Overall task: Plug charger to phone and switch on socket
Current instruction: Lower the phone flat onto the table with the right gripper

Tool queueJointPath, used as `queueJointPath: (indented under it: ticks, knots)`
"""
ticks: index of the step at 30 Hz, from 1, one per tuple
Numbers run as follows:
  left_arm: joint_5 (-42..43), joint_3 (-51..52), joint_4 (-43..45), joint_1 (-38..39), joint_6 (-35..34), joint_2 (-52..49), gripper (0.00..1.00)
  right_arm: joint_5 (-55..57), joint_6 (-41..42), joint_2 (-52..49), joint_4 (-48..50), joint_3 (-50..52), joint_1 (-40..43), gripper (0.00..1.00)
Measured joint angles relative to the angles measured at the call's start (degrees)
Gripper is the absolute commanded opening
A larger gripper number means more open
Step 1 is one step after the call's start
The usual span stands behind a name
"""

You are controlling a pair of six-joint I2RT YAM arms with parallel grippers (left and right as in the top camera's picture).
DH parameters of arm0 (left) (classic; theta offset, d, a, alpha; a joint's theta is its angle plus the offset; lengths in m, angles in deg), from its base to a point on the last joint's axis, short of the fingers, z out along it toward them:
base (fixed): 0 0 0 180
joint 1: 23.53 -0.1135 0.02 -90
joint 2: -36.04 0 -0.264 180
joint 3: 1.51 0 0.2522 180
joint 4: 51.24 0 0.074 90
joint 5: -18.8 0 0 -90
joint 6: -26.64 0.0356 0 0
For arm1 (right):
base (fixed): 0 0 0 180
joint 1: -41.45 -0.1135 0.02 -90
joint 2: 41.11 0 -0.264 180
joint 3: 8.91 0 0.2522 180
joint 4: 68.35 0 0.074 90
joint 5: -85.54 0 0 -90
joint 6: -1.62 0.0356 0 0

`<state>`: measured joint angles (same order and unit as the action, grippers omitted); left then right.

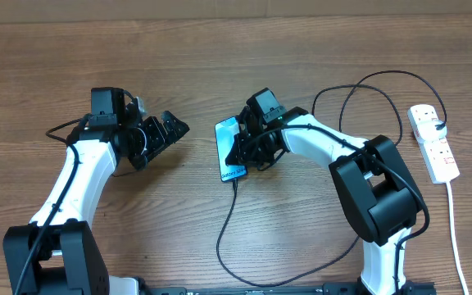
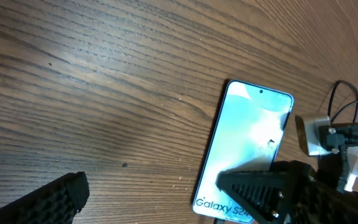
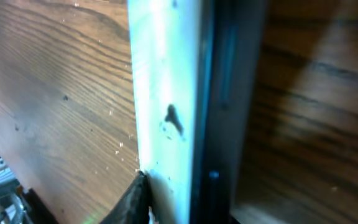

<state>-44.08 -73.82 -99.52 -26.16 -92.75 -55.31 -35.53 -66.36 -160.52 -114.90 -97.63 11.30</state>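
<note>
The phone lies on the wooden table with its blue-teal screen up; it also shows in the left wrist view and close up in the right wrist view. My right gripper is closed on the phone's right side, one finger pressing on the screen. The charger cable runs from the phone's bottom edge down and round to the right; its tip seems to sit in the phone's port. My left gripper is open and empty just left of the phone. The socket lies at the far right.
A black plug sits in the power strip, and the strip's white cord runs toward the front edge. The black cable loops behind the right arm.
</note>
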Motion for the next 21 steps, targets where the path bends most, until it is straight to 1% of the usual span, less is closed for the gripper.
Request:
queueJointPath:
  ticks: [2, 4, 6, 7, 8, 13, 18, 21]
  knots:
    - [0.00, 0.00, 0.00, 0.00, 0.00, 0.00, 1.00, -0.15, 0.44, 0.00, 0.57, 0.46, 0.04, 0.24]
    - [0.00, 0.00, 0.00, 0.00, 0.00, 0.00, 0.99, -0.11, 0.52, 0.00, 0.61, 0.48, 0.04, 0.31]
    - [0.00, 0.00, 0.02, 0.00, 0.00, 0.00, 1.00, -0.17, 0.72, 0.20, 0.70, 0.48, 0.00, 0.40]
    - [0.00, 0.00, 0.00, 0.00, 0.00, 0.00, 1.00, -0.22, 0.76, 0.35, 0.70, 0.48, -0.04, 0.48]
    - [0.00, 0.00, 0.02, 0.00, 0.00, 0.00, 0.99, -0.39, 0.76, 0.44, 0.68, 0.48, -0.17, 0.52]
    - [0.00, 0.00, 0.00, 0.00, 0.00, 0.00, 1.00, -0.33, 1.68, 1.07, 0.79, 0.44, -0.35, 0.55]
    - [0.00, 0.00, 0.02, 0.00, 0.00, 0.00, 1.00, -1.03, 1.99, 1.31, 0.85, 0.44, -0.35, 0.74]
    - [-0.02, 0.00, 0.00, 0.00, 0.00, 0.00, 0.99, -1.07, 2.27, 1.66, 0.83, 0.39, -0.37, 0.78]
